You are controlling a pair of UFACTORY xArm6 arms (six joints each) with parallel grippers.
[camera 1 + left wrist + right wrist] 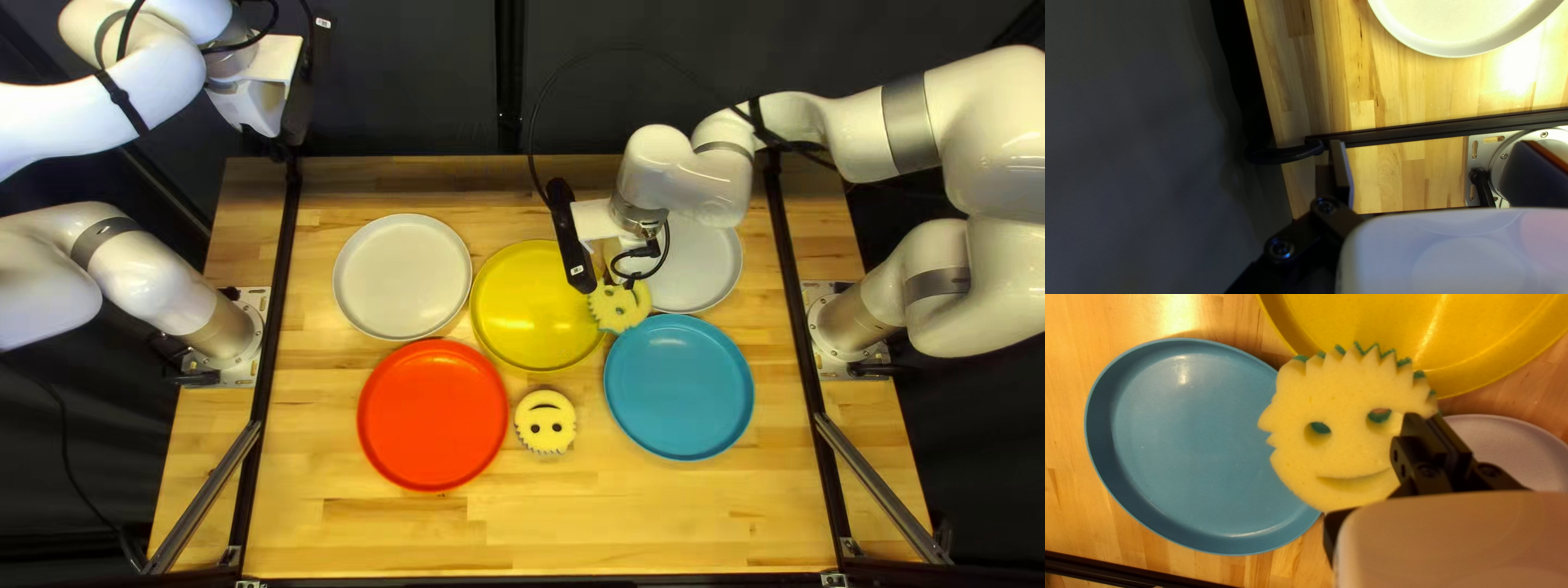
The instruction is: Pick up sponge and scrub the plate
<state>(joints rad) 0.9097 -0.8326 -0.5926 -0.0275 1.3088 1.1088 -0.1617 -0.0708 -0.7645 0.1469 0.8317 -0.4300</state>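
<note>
In the top left view my right gripper (629,281) is over the area between the yellow plate (528,316), the blue plate (678,387) and the right-hand pale plate (708,267). It holds a yellow face-shaped sponge (616,309). The right wrist view shows this sponge (1334,446) pinched at its edge by my right gripper (1433,430), hiding part of the blue plate's rim (1099,384). My left gripper (292,144) hangs raised near the far left corner; in the left wrist view the left gripper (1437,169) is open, holding nothing.
A second smiling sponge (544,423) lies on the table between the red plate (433,414) and the blue one. Another pale plate (403,277) sits at the far left. Black rails (274,316) run along the table's sides.
</note>
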